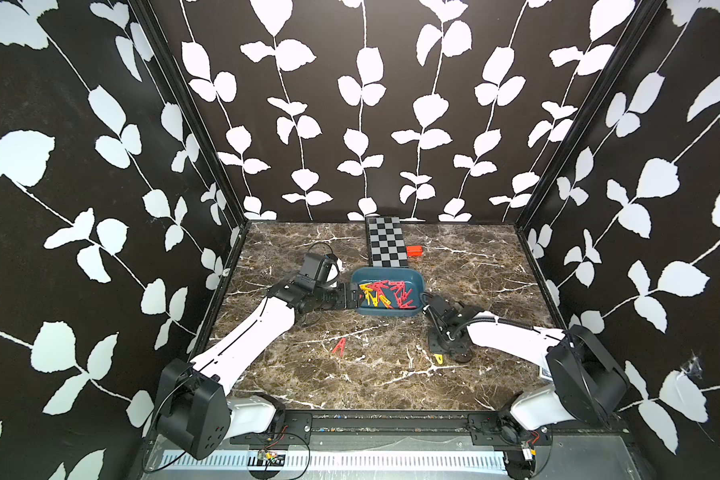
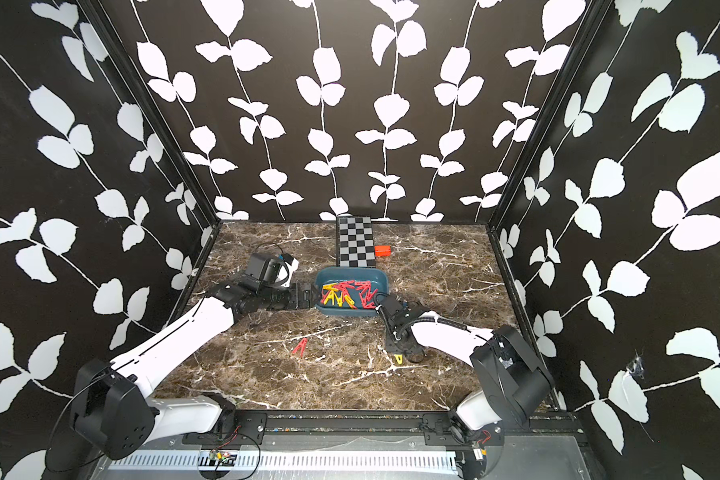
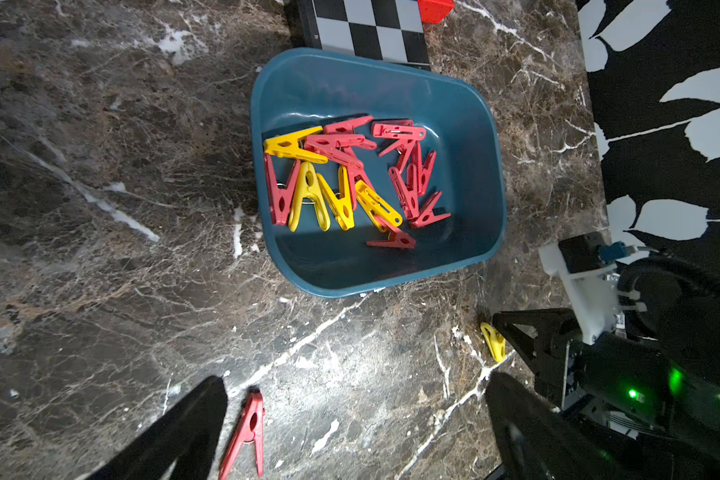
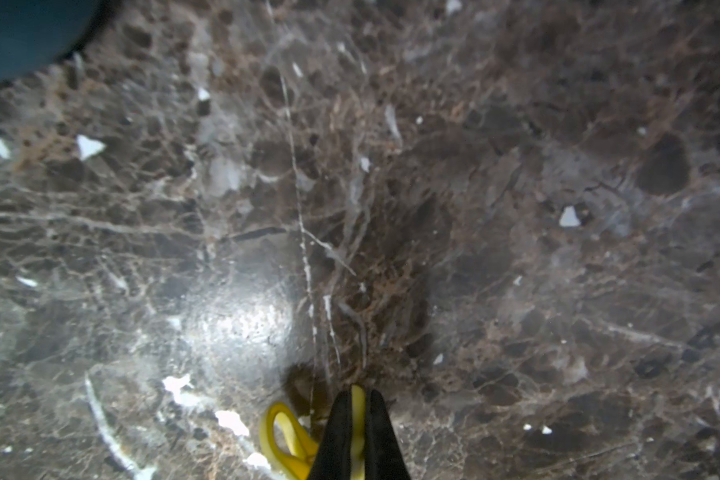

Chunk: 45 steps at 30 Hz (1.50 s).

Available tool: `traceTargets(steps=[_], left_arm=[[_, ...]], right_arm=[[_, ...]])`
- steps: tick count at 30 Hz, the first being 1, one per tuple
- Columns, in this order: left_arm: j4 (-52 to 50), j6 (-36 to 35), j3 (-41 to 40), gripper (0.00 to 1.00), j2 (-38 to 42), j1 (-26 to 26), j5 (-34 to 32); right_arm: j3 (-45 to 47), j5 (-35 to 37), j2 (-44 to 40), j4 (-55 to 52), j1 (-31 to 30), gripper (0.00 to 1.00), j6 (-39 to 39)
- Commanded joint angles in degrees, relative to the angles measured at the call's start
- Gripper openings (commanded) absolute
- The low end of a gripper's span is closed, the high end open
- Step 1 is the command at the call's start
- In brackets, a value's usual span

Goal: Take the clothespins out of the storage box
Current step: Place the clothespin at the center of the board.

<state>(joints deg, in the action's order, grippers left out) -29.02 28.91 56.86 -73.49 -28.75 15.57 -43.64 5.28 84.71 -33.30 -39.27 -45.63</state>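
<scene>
— Where do the clothespins lie?
— Most are heaped in the storage box, red and yellow, crossing and pointing every way. The box sits mid-surface with its long axis running left to right, its far side touching the checkered board.
— Are any out?
— Two. A red clothespin lies flat on the surface, well in front of the box. Its long axis runs roughly front to back, the joined tip toward the box and the splayed legs toward the front edge.
— And the second?
— A yellow clothespin is pinched in the right gripper, jaws narrow on it, low over the surface near the box's right front corner. In both top views it sticks out toward the front edge.
— The left gripper?
— It is at the box's left end, jaws wide and holding nothing.
</scene>
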Motion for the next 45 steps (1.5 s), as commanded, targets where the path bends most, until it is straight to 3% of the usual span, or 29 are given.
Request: traceTargets(steps=[1,3,18,28,32,38,45], left_arm=[[-0.93,-0.04,0.4,0.99,0.22,-0.34,-0.54],[-1.09,-0.12,0.44,0.99,0.0,-0.34,-0.63],[-2.08,-1.34,3.39,0.99,-3.92,-0.7,-2.65],[-4.82,1.25,10.72,0.8,-12.53,-2.77,-4.44],[-5.32,3.48,13.87,0.75,-16.32,-4.08,-6.27],[-6.92,6.82,19.45,0.58,-23.03,-5.69,-9.64],[-8.2,9.83,26.59,0.49,-31.53,-6.74,-12.0]], right_arm=[[0.91,0.08,-0.93,0.18,0.32,0.09,-1.75],[1.01,0.13,-0.88,0.08,0.33,0.11,-1.83],[-5.05,1.6,-5.27,-1.9,0.3,0.58,1.87],[-11.28,2.13,-8.57,0.2,0.37,0.97,6.43],[-13.22,2.29,-8.46,0.72,0.66,0.99,8.15],[-14.46,1.33,-9.16,2.59,2.12,0.99,10.98],[-14.26,0.88,-10.8,4.43,4.3,0.99,13.25]])
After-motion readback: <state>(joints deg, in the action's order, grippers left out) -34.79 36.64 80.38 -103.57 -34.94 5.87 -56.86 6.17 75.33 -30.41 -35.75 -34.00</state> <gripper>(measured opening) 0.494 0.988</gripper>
